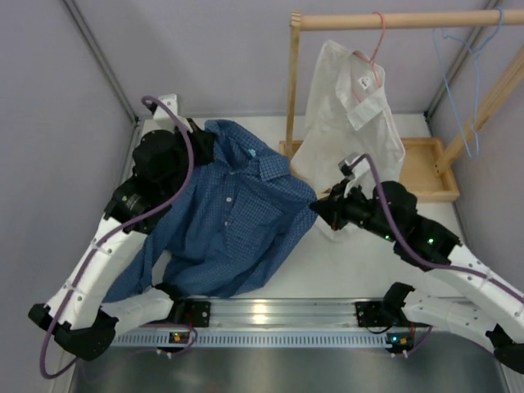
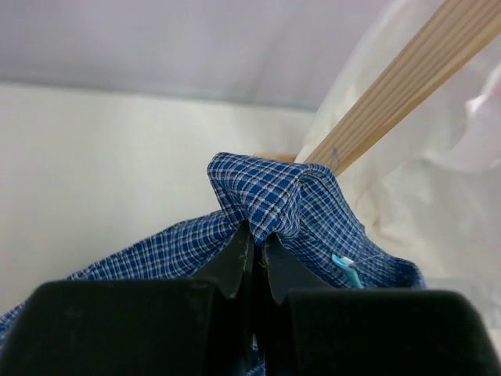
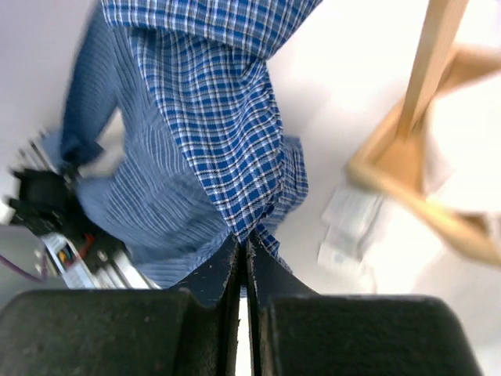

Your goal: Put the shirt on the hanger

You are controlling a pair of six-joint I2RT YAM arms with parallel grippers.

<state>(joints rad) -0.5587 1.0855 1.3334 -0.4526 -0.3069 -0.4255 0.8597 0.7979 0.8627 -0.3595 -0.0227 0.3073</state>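
A blue checked shirt (image 1: 229, 217) hangs between the two grippers, held up above the white table (image 1: 344, 262) to the left of the wooden rack (image 1: 292, 90), its near side edge reaching almost to the rack's base. The left gripper (image 1: 199, 141) is clamped on a fold of the shirt at the corner farthest left of the rack (the wrist view shows the cloth peaked up between closed jaws), while the right gripper (image 1: 318, 209) is pinched tight on the shirt's edge just in front of the rack's base. The light blue wire hanger (image 1: 471, 150) hangs bare from the right end of the rack's top rail, well apart from the shirt. A white shirt (image 1: 348, 123) hangs on a pink hanger (image 1: 377, 41) from the same rail, nearer the rack's upright post.
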